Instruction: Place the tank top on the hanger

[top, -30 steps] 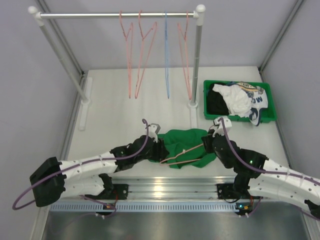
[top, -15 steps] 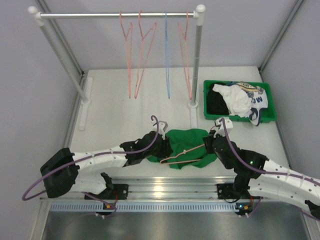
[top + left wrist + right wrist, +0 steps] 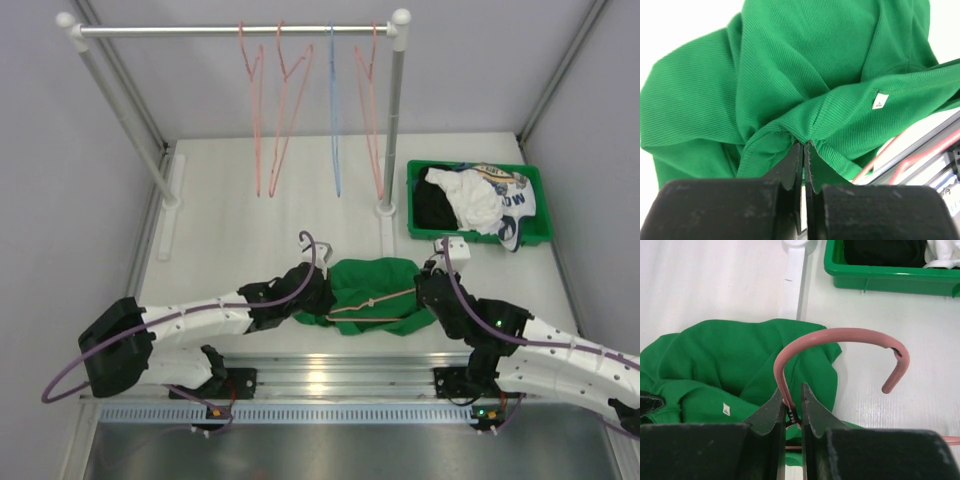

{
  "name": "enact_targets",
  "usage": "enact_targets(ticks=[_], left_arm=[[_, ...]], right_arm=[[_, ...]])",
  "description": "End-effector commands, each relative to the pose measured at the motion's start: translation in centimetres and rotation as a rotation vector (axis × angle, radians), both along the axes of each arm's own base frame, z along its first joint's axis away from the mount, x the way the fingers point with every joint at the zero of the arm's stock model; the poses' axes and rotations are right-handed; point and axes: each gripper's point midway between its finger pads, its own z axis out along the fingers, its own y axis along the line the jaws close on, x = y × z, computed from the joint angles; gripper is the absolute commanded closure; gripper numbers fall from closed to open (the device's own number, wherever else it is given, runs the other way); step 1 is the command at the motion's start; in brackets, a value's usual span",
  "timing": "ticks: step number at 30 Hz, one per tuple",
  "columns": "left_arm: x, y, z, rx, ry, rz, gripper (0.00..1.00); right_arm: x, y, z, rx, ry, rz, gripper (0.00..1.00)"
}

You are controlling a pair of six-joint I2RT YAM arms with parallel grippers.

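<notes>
The green tank top [image 3: 375, 285] lies crumpled on the white table between my two arms. A salmon-pink wire hanger [image 3: 372, 301] lies across it, slanting up to the right. My left gripper [image 3: 325, 297] is at the garment's left edge and is shut on a pinched fold of the tank top [image 3: 805, 65]; the left gripper [image 3: 804, 145] shows fabric bunched at its tips. My right gripper [image 3: 428, 283] is at the garment's right edge. In the right wrist view the right gripper [image 3: 792, 395] is shut on the twisted neck of the hanger [image 3: 840, 335], whose hook arches above the tank top [image 3: 725, 365].
A green bin [image 3: 455, 236] at the back right holds a white printed garment [image 3: 485, 200] and a black one. A clothes rack [image 3: 235, 31] at the back carries pink hangers [image 3: 285, 100] and a blue hanger [image 3: 334, 110]. Its right post foot [image 3: 386, 212] stands just behind the tank top.
My left gripper has shut on the fabric. The hanger's left end has shifted slightly toward the back. The right gripper has kept its hold.
</notes>
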Motion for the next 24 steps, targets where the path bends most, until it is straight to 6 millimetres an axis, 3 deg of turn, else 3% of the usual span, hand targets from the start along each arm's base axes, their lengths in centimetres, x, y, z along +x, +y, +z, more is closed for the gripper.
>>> enact_targets(ticks=[1, 14, 24], left_arm=[[0.3, 1.0, 1.1, -0.01, -0.038, 0.032, 1.0], [-2.2, 3.9, 2.0, -0.076, -0.048, 0.005, 1.0], [-2.7, 1.5, 8.0, -0.239, -0.072, -0.057, 1.0]], right_arm=[[0.4, -0.8, 2.4, 0.041, -0.051, -0.07, 1.0], [0.4, -3.0, 3.2, 0.033, -0.07, -0.166, 1.0], [0.5, -2.4, 3.5, 0.039, -0.072, -0.145, 1.0]])
